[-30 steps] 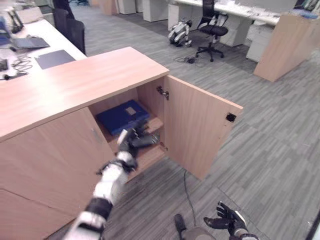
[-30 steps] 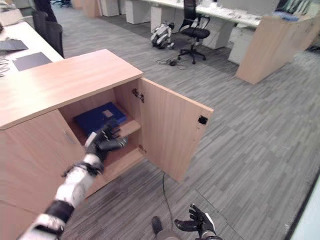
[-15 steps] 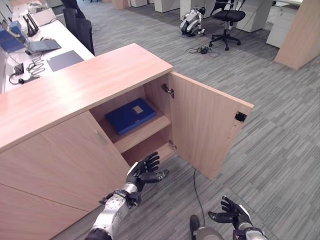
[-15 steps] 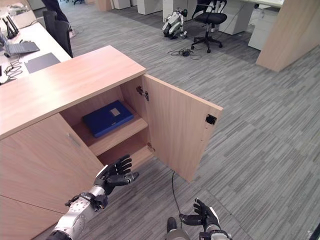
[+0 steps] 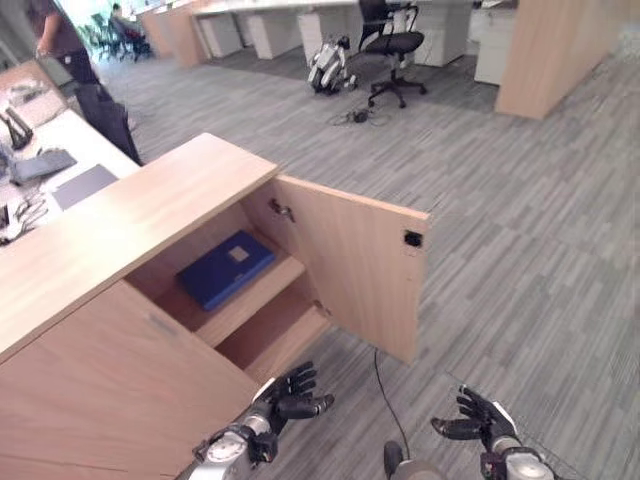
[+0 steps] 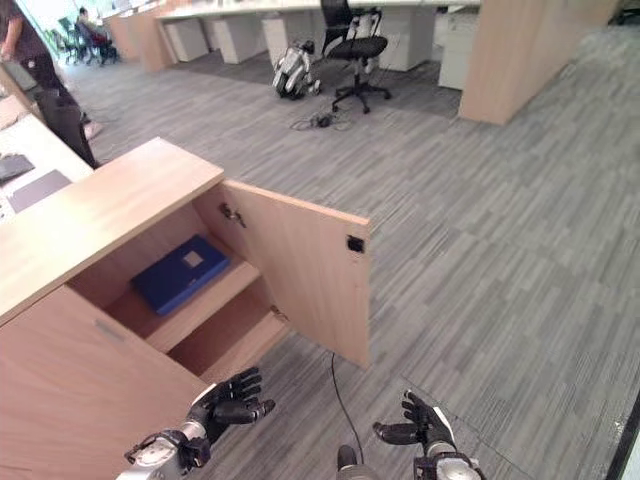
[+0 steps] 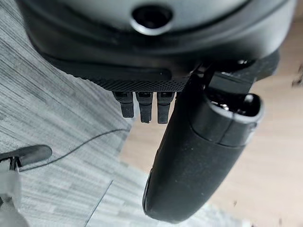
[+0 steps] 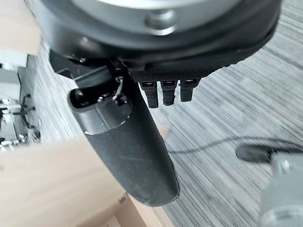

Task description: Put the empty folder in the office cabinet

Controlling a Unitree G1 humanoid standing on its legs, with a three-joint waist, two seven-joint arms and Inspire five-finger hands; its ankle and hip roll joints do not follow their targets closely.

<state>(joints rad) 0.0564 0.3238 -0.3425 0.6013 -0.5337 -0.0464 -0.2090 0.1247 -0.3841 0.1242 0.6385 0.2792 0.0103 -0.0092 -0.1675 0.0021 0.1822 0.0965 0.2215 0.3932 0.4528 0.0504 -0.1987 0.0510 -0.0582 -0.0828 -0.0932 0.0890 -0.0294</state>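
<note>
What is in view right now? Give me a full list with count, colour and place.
folder: one, blue, flat on the cabinet's upper shelf
office cabinet: one, light wood, on the robot's left
cabinet door: one, light wood, swung open
office chair: one, black, far across the floor
desk: one, white, behind the cabinet, with dark items on it
person: one, dark clothes, standing by the desk
carpet: grey, striped
left hand: dark, open, low before the cabinet
right hand: dark, open, low over the carpet

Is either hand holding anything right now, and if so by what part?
Nothing held. Left hand and right hand are open; the folder lies on the cabinet shelf.
</note>
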